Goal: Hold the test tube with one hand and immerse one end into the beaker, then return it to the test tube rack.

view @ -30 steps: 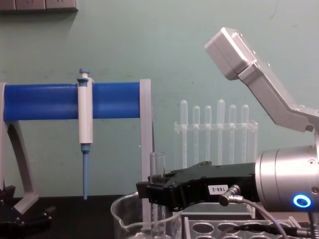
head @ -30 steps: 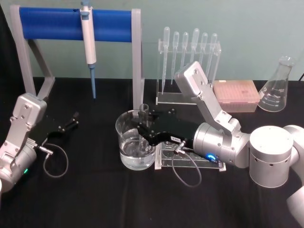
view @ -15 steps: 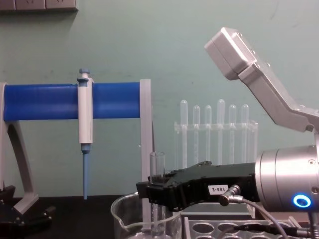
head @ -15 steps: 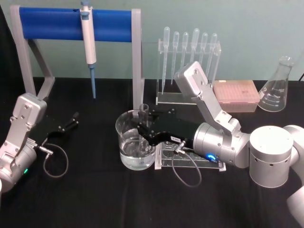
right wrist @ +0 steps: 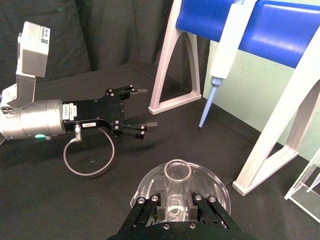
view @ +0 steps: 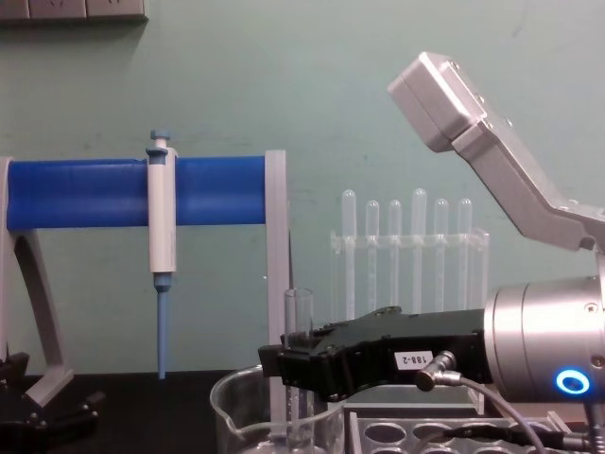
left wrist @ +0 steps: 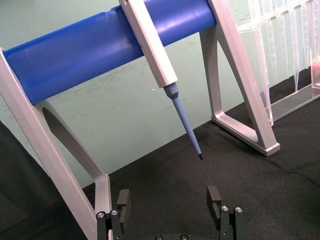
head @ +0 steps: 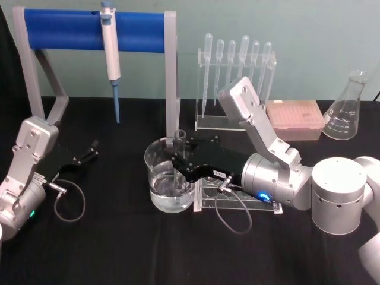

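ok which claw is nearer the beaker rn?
Right. The right claw is over the beaker, shut on the test tube that stands inside it. The left claw is open, off to the beaker's left above the table.

Black table [head: 119, 249] carries beaker [head: 167, 196], pipette stand [head: 234, 122], flask [head: 347, 119], pink box [head: 295, 120]

left gripper [view: 24, 416] still in the same place at chest view's edge
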Available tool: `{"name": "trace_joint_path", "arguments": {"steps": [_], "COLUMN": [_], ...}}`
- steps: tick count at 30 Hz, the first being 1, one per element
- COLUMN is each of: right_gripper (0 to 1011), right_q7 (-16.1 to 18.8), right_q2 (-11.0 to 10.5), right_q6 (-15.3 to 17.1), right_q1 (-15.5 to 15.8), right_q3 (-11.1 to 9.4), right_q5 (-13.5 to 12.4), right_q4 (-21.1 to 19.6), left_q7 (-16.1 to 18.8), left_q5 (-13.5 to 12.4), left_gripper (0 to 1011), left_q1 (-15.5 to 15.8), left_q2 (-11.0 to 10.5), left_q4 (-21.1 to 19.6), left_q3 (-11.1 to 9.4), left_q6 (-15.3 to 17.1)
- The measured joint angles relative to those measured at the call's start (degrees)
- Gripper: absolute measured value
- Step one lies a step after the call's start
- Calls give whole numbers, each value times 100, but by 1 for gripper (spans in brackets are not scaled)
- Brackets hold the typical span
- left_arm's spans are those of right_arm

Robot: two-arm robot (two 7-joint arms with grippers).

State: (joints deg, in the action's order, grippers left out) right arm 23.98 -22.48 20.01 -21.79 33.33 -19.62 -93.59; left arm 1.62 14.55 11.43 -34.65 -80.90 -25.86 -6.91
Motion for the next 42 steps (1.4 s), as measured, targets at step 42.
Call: {"name": "trace_joint_path", "arguments": {"steps": [42], "right_gripper": [225], "right_q7": [-81], "right_q2": [101], "right_q6": [180], "right_q1": [-220], "right_q3": [-138], "right_q5": [89], "right_q4": [-401], "left_q7": [0], "left_q5": [0], "left_gripper": [1000], "left_q1": [0], "left_q2": [0], "left_q4": [0], "left_q3": [0], "left_q6": [0]}}
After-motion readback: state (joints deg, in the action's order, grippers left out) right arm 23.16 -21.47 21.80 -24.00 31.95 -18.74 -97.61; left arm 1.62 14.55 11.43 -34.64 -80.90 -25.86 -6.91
